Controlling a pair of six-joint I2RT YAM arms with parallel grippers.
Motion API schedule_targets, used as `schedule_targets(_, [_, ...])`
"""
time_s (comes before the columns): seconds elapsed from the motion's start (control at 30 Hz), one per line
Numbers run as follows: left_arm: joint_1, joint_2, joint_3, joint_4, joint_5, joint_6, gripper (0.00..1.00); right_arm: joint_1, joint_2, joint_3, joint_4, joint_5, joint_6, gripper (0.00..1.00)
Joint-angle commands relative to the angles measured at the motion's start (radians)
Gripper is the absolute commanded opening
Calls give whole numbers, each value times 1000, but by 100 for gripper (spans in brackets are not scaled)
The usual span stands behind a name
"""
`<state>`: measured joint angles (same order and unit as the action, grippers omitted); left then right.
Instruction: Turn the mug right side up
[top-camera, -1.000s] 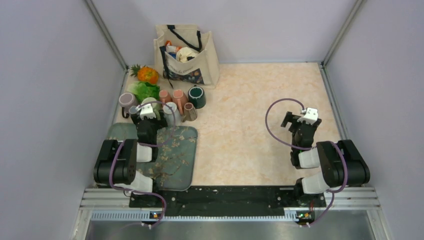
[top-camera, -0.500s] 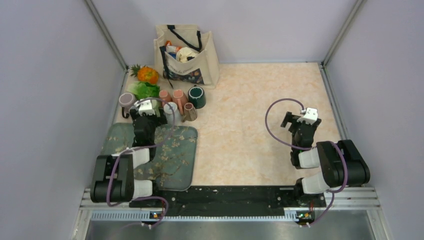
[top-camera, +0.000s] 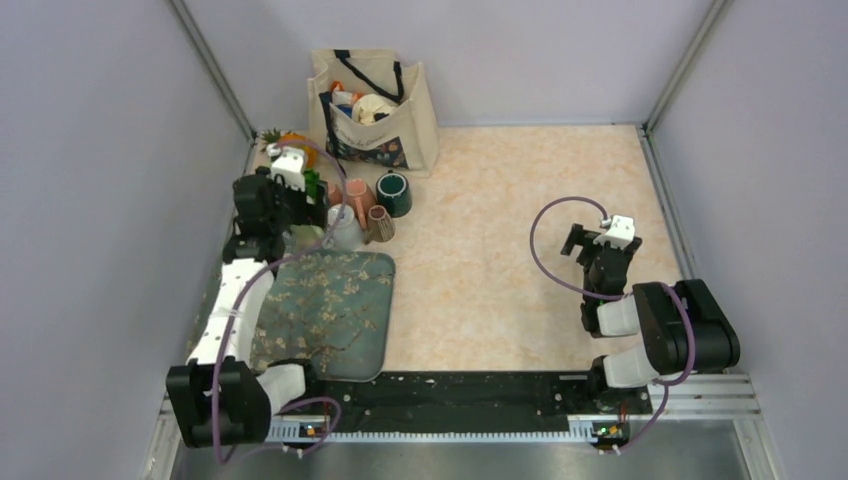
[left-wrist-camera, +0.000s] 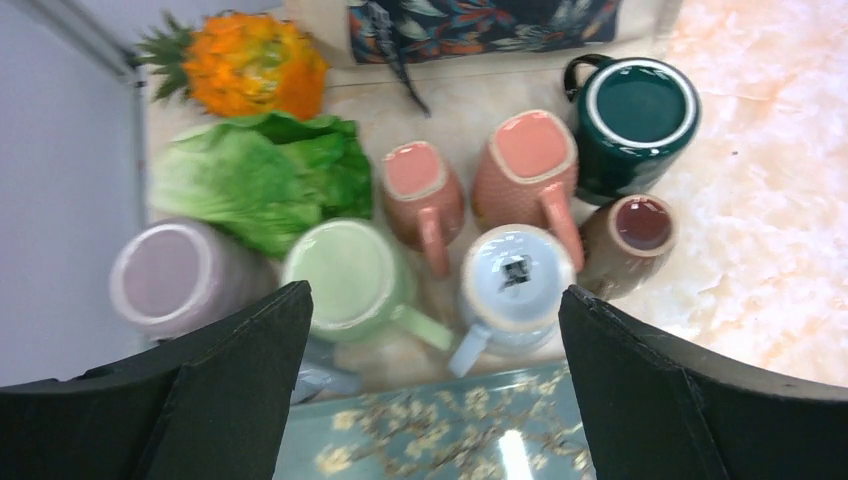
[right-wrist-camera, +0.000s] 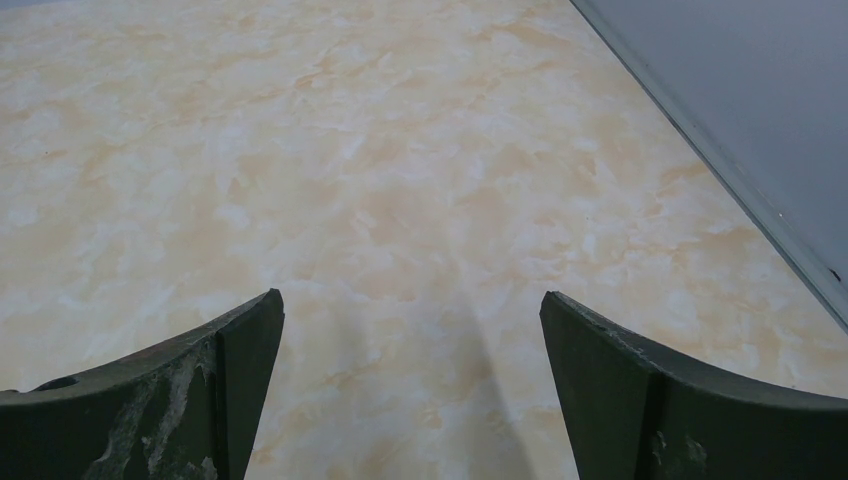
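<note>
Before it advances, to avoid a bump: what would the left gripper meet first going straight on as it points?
Probably the pale green mug or the light blue mug beside it, both bottom-up, framed within the open left gripper; depth is unclear.

No readable text; small dark mark (left-wrist-camera: 515, 272) on pale blue mug (left-wrist-camera: 490, 310) illegible

Seven mugs (left-wrist-camera: 515, 285) packed close, all upside down, bases up.
</note>
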<state>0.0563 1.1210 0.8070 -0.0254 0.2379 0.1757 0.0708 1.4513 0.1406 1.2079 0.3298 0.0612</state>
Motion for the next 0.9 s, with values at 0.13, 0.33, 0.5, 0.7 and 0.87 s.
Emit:
schedule_targets(0.13, [354, 233, 455, -614, 142, 205, 80, -13, 6, 32, 34, -14, -4, 99])
schedule_targets(0.33, [444, 436, 568, -589, -21, 331, 64, -13, 6, 33, 35, -15, -6, 99])
schedule_targets(0.5, [463, 574, 610, -481, -62, 325, 54, -13, 6, 31, 36, -16, -5, 99])
schedule_targets(0.7, [465, 724, 687, -468, -48, 330, 48, -13, 7, 39, 24, -57, -21, 99])
schedule_targets(0.87, [465, 796, 717, -502, 43, 345, 50, -13, 7, 39, 24, -59, -21, 99])
